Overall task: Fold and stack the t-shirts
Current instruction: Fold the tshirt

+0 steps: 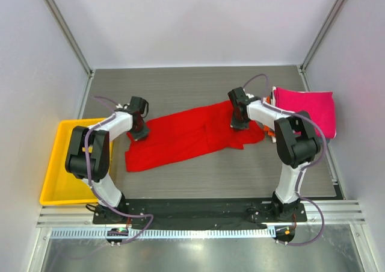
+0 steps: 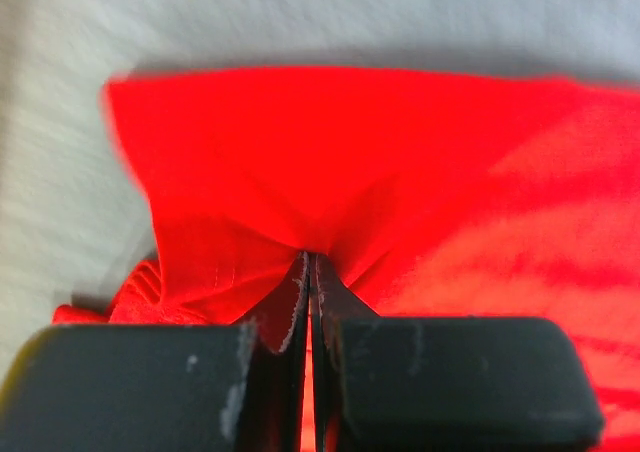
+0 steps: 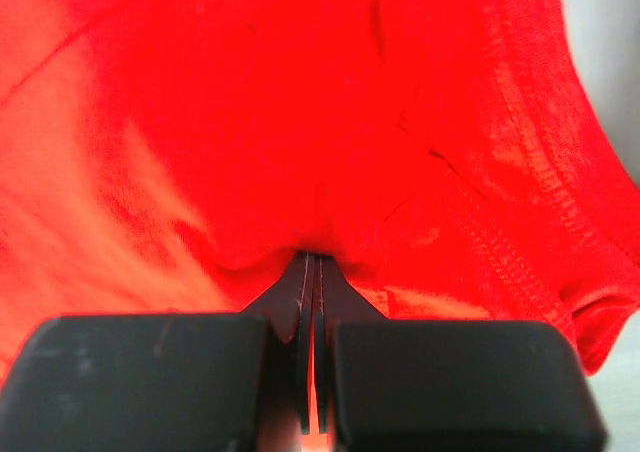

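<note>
The yellow tray (image 1: pixel 51 176) sat outside the left hand (image 1: pixel 139 130), on that hand's far side from the cloth. The left hand's 2 fingers were pressed together on a pinch of the red t-shirt (image 1: pixel 186 136) at its left end. In the left wrist view the cloth puckered into folds right at the fingertips, and beyond them it spread flat over the table (image 1: pixel 180 85). From that hand the shirt ran rightward to the right hand (image 1: pixel 239 123), so it lay stretched between the 2 hands. Its long axis ran slantwise, with the left end nearer the arm bases and the right end farther from them. The shirt's lower left corner lay base-side of the left hand. A short part carried on past the right hand toward the right arm.

The right hand was likewise clamped shut on a fold of the red t-shirt. In its wrist view red cloth filled nearly everything, with a stitched hem curving down the right side. Which end held the collar could not be made out.

Outside the right hand, well apart from it, lay a folded magenta-pink t-shirt (image 1: pixel 310 106). The right arm covered its near-left edge. A sliver of orange showed under that arm, too small to identify.
</note>
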